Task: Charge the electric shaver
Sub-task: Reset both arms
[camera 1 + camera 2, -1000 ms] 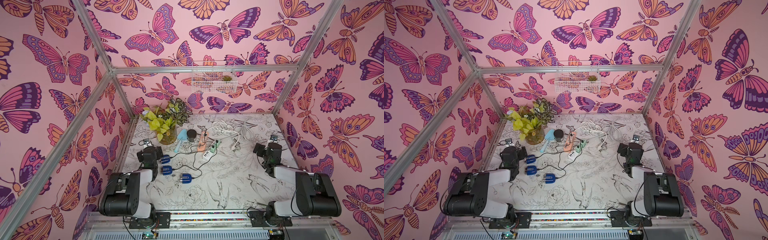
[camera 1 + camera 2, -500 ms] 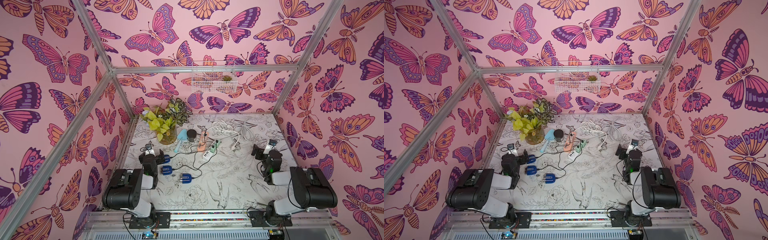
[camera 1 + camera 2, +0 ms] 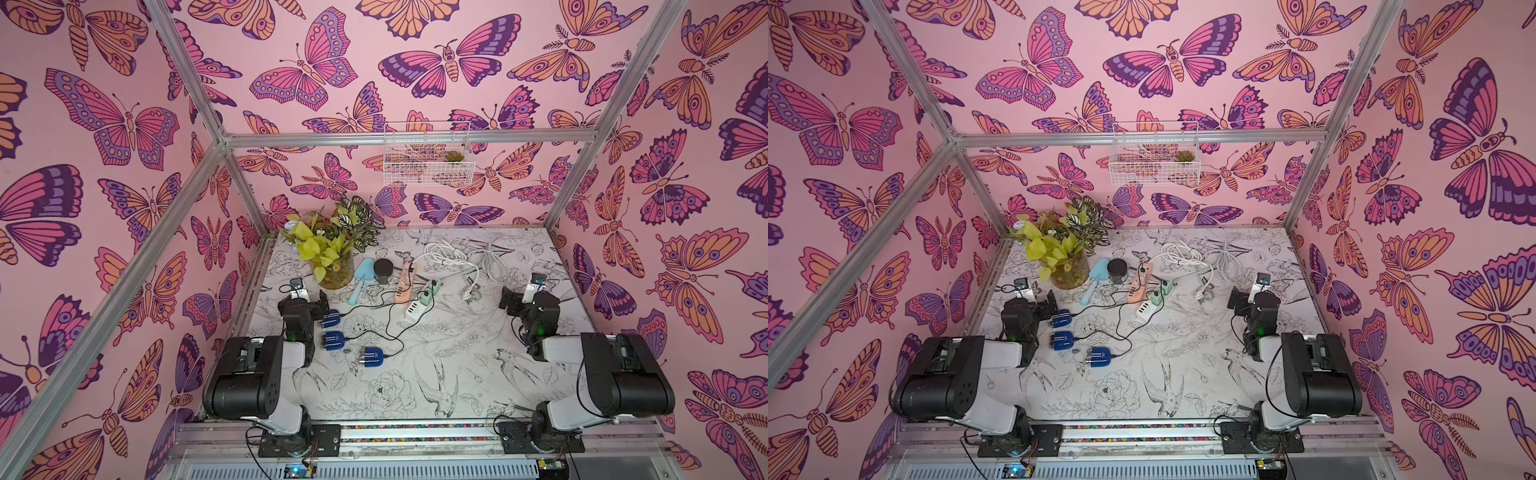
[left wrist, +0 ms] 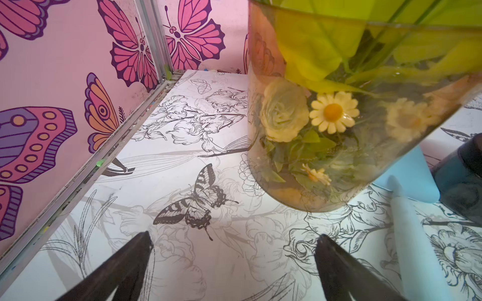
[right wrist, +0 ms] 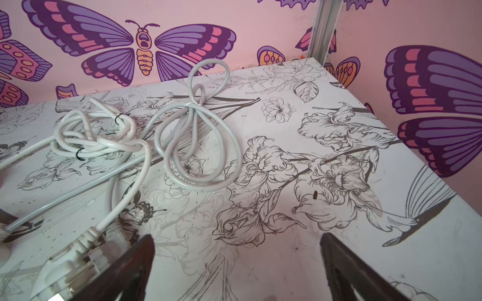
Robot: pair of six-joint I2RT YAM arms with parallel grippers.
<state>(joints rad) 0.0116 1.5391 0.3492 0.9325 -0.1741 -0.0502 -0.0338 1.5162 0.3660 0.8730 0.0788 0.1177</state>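
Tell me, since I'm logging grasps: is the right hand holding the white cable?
No, the right hand is open over the table, the white cable lying beyond it.

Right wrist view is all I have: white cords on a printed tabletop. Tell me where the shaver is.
Observer: Three blue rounded electric shavers lie in a row on the printed tabletop, on the robot's left side.
Operator: Name the charging points.
Observer: A white multi-port charging block lies mid-table, beside a salmon-orange power strip.
Operator: Report the left jaws.
Observer: The left gripper has its jaws open and empty, facing an amber glass vase of leaves.
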